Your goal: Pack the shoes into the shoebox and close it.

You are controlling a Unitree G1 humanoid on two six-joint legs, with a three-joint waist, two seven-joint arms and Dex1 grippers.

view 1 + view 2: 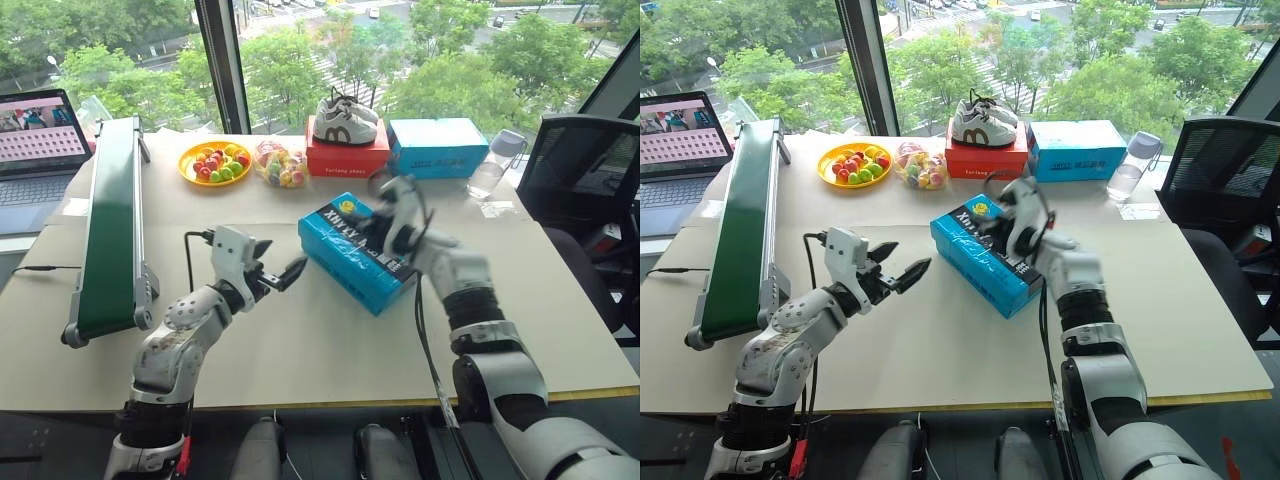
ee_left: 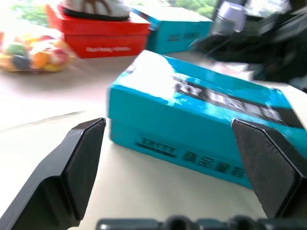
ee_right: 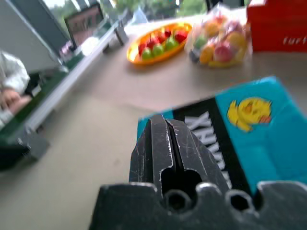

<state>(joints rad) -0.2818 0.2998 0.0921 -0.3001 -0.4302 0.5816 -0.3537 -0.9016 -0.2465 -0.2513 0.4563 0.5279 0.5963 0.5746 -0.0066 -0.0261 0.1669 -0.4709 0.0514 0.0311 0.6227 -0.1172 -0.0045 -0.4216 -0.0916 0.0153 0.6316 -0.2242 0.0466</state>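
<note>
My left claw (image 1: 277,266) is released, with its 2 black fingers (image 2: 72,167) spread wide. It hangs above the bare counter (image 1: 300,340), just beside the long side of the shoebox (image 1: 355,250), at 9 o'clock from it, not touching. The fingers point toward the box's long side wall.

My right claw (image 3: 168,139) is clenched, with its 2 fingers pressed flat together and nothing between them. It sits over the shoebox lid, at the dark lettering band. I cannot tell whether the fingertips touch the lid.

The shoebox is bright blue and lies at the centre of the counter, set at an angle to the counter edge. Its lid is down and closed. The small yellow logo (image 3: 247,112) is at the far end of the lid, at 12 o'clock from my right claw.

Reference positions, taken from the shoebox:
- 12 o'clock: red box (image 1: 345,157) at the far counter edge, with 2 white sneakers (image 1: 345,120) on top.
- 1 o'clock: second blue box (image 1: 437,146), touching or just beside the red box.
- 2 o'clock: clear bottle (image 1: 492,165).
- 11 o'clock: bag of coloured balls (image 1: 280,165), then a yellow plate (image 1: 214,162) of small fruit.
- 9 o'clock: green conveyor (image 1: 110,225), well apart.
- 10 o'clock: laptop (image 1: 38,140), beyond the conveyor.
</note>
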